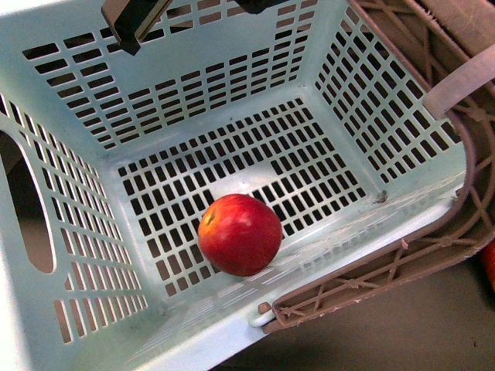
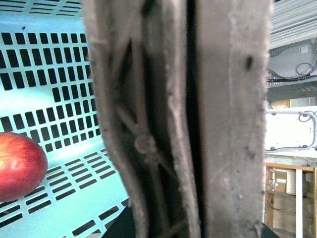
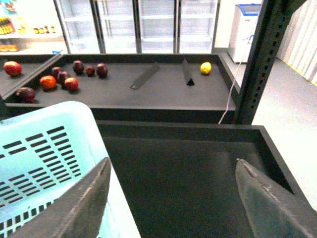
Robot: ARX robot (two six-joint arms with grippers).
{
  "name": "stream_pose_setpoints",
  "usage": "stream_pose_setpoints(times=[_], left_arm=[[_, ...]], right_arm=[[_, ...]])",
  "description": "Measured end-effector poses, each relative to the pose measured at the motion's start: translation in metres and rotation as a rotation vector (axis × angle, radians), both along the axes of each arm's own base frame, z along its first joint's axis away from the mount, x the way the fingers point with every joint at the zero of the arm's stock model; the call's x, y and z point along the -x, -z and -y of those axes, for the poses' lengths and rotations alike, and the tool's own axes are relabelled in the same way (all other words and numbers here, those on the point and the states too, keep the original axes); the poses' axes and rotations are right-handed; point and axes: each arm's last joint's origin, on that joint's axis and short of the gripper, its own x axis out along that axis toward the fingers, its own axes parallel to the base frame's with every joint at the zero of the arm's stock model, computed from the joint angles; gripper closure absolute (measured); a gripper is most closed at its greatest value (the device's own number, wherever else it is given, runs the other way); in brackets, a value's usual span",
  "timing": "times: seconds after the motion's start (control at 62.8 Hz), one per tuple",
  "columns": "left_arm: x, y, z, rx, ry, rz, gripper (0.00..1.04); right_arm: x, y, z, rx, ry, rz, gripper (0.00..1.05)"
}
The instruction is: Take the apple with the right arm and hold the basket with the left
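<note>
In the front view the basket (image 1: pixel 193 116) is seen from above and fills the frame. An oval hand hole (image 1: pixel 27 205) is cut in its wall at the left edge. A dark mechanical part (image 1: pixel 128 27) is seen over the far wall at the upper left. The apple (image 1: pixel 240 234) is found on the slotted floor, just left of centre and below the middle of the frame, close to the near wall. A brown ribbed handle (image 1: pixel 371 280) is laid along the rim at the lower right. A pale strap-like piece (image 1: pixel 464 77) crosses the upper right corner (what it belongs to cannot be told).

In the left wrist view the apple is cut off by the left edge, low in the frame, on the basket floor. The centre is filled by the handle, shown very close and blurred. The left pincer's fingers cannot be made out there, so whether it is pressed on the handle cannot be told.

In the right wrist view a corner of the basket is shown at the lower left. The right pincer (image 3: pixel 172 161) is spread wide over a dark tray-like shelf (image 3: pixel 183 173), with nothing held between its fingers (image 3: pixel 86 203). On a farther shelf, dark red fruits (image 3: pixel 62 75) are scattered at the upper left, and a yellow fruit (image 3: pixel 205 68) is set right of centre near the top.
</note>
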Motion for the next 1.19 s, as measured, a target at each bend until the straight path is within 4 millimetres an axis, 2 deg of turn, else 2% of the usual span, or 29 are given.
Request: stream_pose_setpoints(times=[0.175, 0.382, 0.637, 1.195], left_arm=[[0.000, 0.000, 0.000, 0.003, 0.004, -0.002, 0.90], [0.000, 0.000, 0.000, 0.004, 0.004, -0.003, 0.90], [0.000, 0.000, 0.000, 0.004, 0.004, -0.003, 0.90], [0.000, 0.000, 0.000, 0.003, 0.002, -0.002, 0.90]], right_arm=[[0.018, 0.021, 0.007, 0.002, 0.004, -0.013, 0.70], [0.034, 0.036, 0.019, 0.003, 0.005, -0.007, 1.03], [0.052, 0.050, 0.020, 0.002, 0.007, -0.008, 1.03], [0.073, 0.064, 0.020, 0.002, 0.007, 0.013, 1.03]])
